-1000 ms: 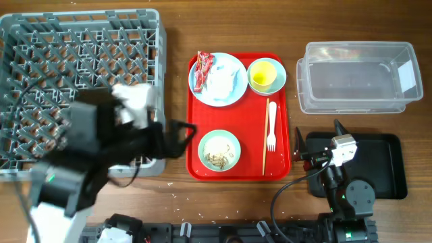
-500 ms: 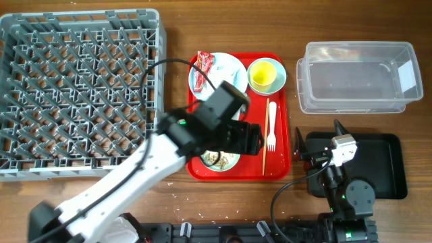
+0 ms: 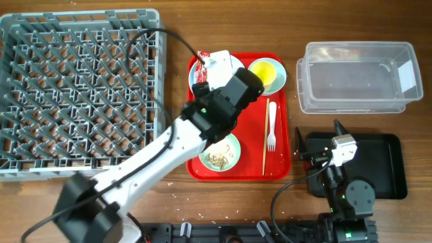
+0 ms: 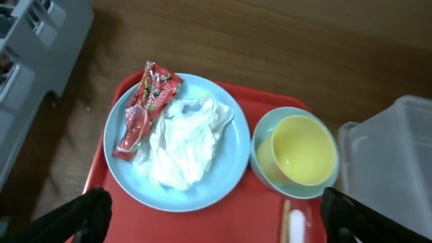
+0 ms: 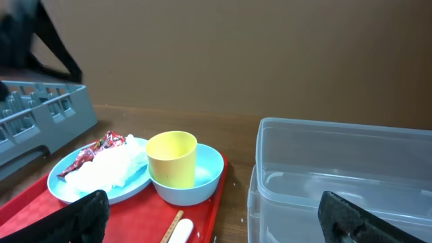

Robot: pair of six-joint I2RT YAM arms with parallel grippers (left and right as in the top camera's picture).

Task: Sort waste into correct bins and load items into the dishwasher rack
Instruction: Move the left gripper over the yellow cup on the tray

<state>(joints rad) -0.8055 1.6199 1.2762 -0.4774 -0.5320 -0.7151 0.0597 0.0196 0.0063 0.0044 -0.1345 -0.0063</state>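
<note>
Now | chopstick [image 3: 264,152] and fork [image 3: 271,125] parallel on tray [image 3: 280,165], tines toward its near edge | left jaws spread | right jaws spread

Robot lab bench: wooden table [image 3: 175,27], mounted arm [image 3: 155,158], loose cables [image 3: 273,202], dishwasher rack [image 3: 81,88].
</note>
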